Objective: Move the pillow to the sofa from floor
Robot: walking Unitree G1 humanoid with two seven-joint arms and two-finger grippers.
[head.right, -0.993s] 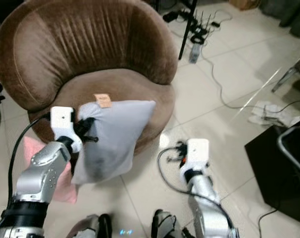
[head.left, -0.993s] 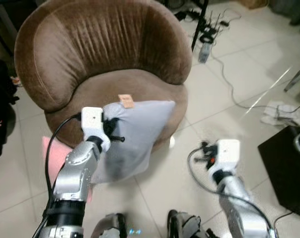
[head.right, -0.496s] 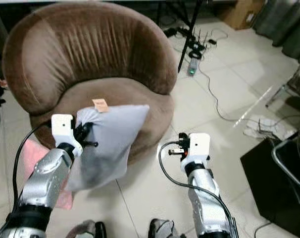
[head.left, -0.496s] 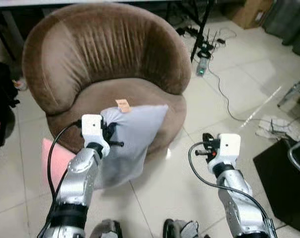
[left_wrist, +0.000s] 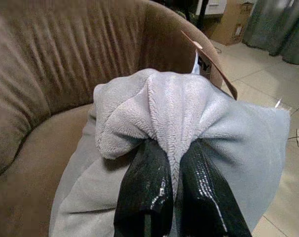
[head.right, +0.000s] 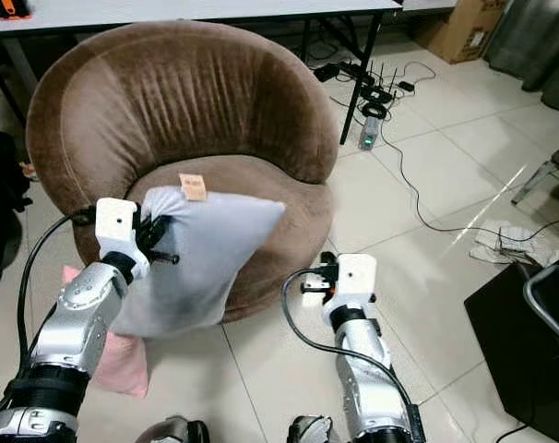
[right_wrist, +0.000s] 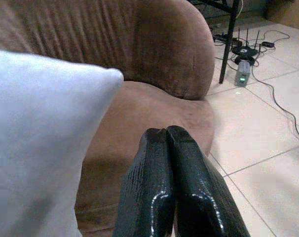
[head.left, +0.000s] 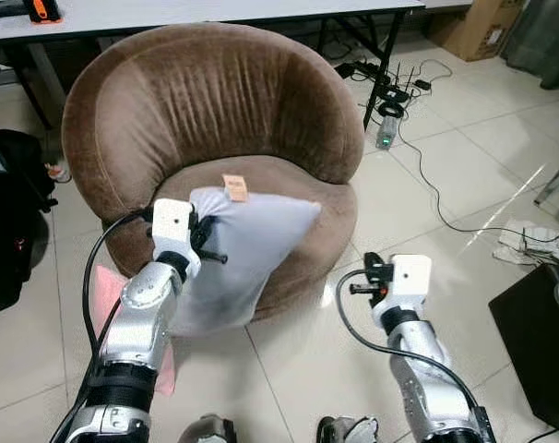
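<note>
A light grey pillow (head.left: 247, 249) hangs in the air in front of the round brown sofa chair (head.left: 206, 101), its upper corner with a small tan tag level with the seat. My left gripper (left_wrist: 171, 163) is shut on that bunched corner, the fabric pinched between both black fingers (left_wrist: 144, 197). The pillow's lower part overlaps the seat's front edge. My right gripper (right_wrist: 165, 136) is shut with nothing in it and is held above the floor tiles to the right of the sofa's front.
A pink cushion (head.left: 104, 286) lies on the floor at the left of the sofa. Cables and a power strip (head.left: 390, 92) trail over the tiles at the back right. A black bag (head.left: 7, 231) stands at the left, a dark box (head.left: 538, 341) at the right, a table behind.
The camera has tilted up and pulled back, showing more of the sofa and the table. The pillow has stayed in my left gripper, close to the seat front. The right arm rose a little.
</note>
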